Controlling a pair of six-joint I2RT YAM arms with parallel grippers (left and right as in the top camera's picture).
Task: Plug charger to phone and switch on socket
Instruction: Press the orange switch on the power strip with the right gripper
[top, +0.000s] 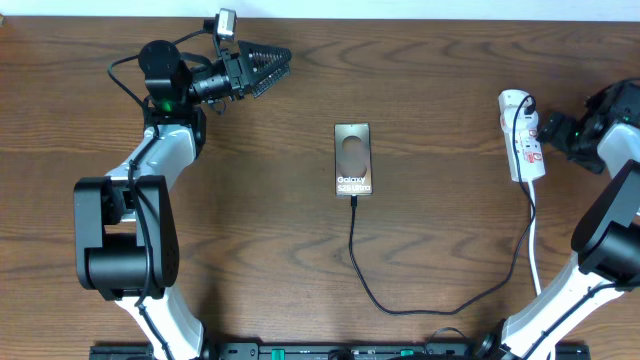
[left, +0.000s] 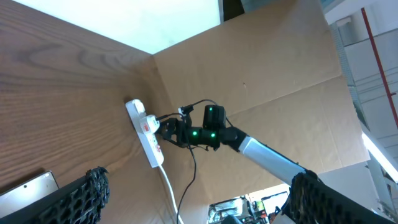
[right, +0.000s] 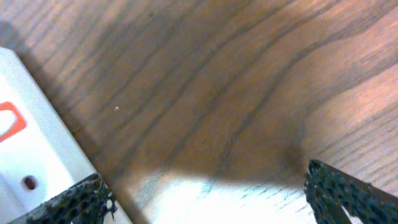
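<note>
The phone lies flat mid-table, its "Galaxy" lettering facing up. The charger, a thin black cable, meets the phone's near end, loops toward the front and runs up to the socket, a white power strip with red markings at the right. My right gripper hovers open just right of the socket. In the right wrist view, one of the fingers overlaps the socket's edge, and bare wood lies between them. My left gripper stands open and empty, raised at the far left. It looks across at the socket.
The socket's white cord runs toward the front edge beside the right arm's base. The left arm's base stands at the front left. A cardboard wall rises behind the right side. A corner of the phone shows in the left wrist view.
</note>
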